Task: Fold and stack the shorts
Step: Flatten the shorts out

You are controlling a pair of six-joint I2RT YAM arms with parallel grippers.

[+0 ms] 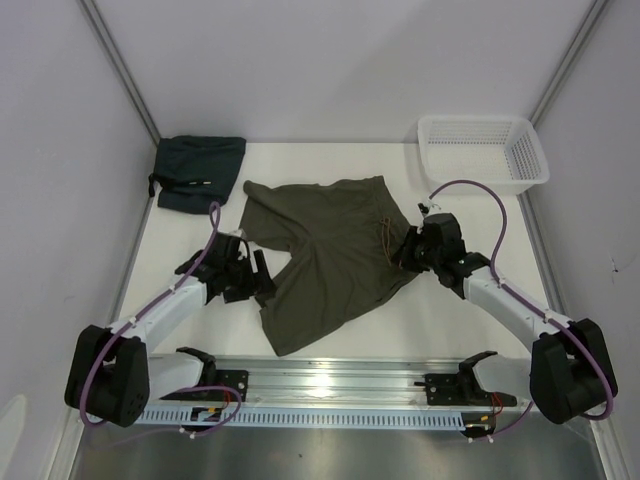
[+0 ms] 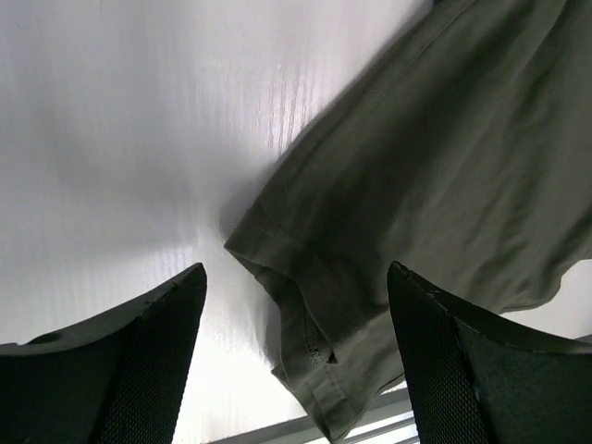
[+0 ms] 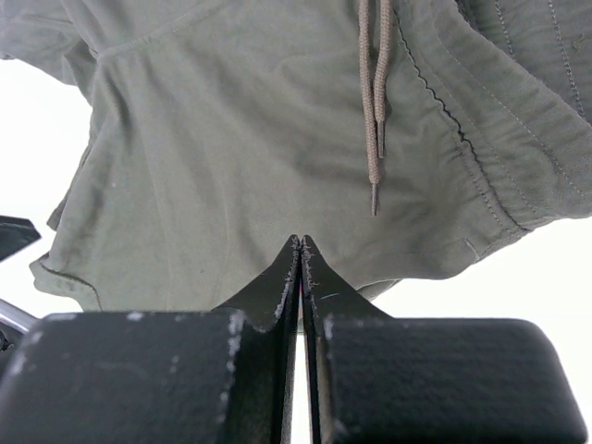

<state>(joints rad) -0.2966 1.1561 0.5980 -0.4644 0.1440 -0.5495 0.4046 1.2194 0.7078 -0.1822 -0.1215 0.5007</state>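
The olive-green shorts (image 1: 325, 250) lie spread on the white table, waist to the right and legs to the left. The brownish drawstring (image 1: 385, 232) lies on the waist. My left gripper (image 1: 262, 280) is open at the near leg's left edge. In the left wrist view, the leg's hem corner (image 2: 314, 342) lies between the two fingers of this gripper (image 2: 296, 277). My right gripper (image 1: 403, 252) is shut at the waistband's right edge. In the right wrist view its tips (image 3: 301, 239) meet over the cloth (image 3: 231, 139), below the drawstring ends (image 3: 375, 139). No cloth shows between them.
A dark teal folded garment (image 1: 198, 170) lies at the back left corner. A white mesh basket (image 1: 483, 150) stands at the back right. The metal base rail (image 1: 330, 385) runs along the near edge. Walls enclose the table on the left, right and back.
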